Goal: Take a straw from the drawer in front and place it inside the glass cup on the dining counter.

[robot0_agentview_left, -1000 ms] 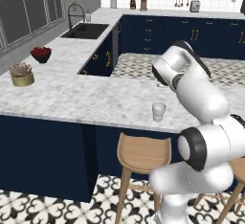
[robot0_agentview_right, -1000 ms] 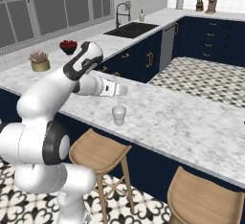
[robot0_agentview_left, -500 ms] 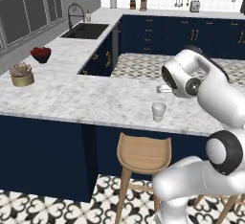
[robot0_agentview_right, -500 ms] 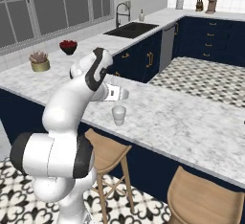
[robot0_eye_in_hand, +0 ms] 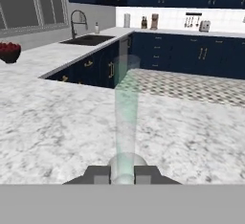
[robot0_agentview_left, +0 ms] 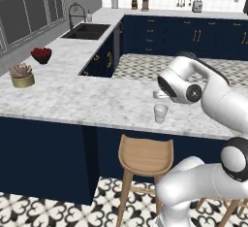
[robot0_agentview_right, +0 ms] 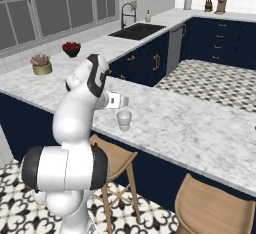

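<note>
Pale straw (robot0_eye_in_hand: pixel 125 108) in hand (robot0_eye_in_hand: pixel 123 174)

This is a kitchen in a home. A long marble dining counter (robot0_agentview_left: pixel 72 102) runs across the room, with wooden stools (robot0_agentview_left: pixel 144 155) tucked under it. Behind the counter is a sink (robot0_agentview_left: pixel 88 31) with a tall tap (robot0_agentview_left: pixel 72 13). Dark blue cabinets (robot0_agentview_left: pixel 189 36) with gold handles stand past the counter. On the counter sit a bowl of red fruit (robot0_agentview_left: pixel 41 55) and a potted plant (robot0_agentview_left: pixel 22 74).
</note>
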Tool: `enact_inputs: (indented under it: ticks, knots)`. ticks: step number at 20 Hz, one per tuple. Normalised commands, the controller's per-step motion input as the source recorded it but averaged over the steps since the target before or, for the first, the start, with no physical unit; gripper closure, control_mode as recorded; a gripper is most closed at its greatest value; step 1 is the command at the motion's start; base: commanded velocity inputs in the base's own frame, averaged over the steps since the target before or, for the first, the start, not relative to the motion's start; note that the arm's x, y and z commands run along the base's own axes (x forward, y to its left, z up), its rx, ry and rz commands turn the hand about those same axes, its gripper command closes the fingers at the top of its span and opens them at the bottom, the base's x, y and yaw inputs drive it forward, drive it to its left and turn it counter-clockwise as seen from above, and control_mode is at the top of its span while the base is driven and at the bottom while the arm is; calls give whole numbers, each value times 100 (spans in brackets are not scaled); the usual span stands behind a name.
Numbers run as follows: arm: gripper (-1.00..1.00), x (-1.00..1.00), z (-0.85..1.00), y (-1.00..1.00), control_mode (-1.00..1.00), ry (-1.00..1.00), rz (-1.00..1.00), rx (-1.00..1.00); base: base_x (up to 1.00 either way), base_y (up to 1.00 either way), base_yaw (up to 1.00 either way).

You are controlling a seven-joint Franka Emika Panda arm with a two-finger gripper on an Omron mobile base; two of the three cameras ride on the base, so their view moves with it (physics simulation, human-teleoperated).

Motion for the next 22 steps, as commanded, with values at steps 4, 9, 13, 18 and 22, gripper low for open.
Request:
enact_inputs:
  ticks: [4, 9, 13, 18, 22]
  knots:
    - [100, 29, 3, 2, -100, 7, 0, 0, 0, 0, 0]
    - [100, 40, 0, 0, -100, 14, 0, -1, 0, 0, 0]
    - [100, 42, 0, 0, -100, 8, 0, 0, 0, 0, 0]
    - [100, 44, 0, -2, -100, 4, 0, 0, 0, 0, 0]
    - [100, 29, 0, -19, -100, 3, 0, 0, 0, 0, 0]
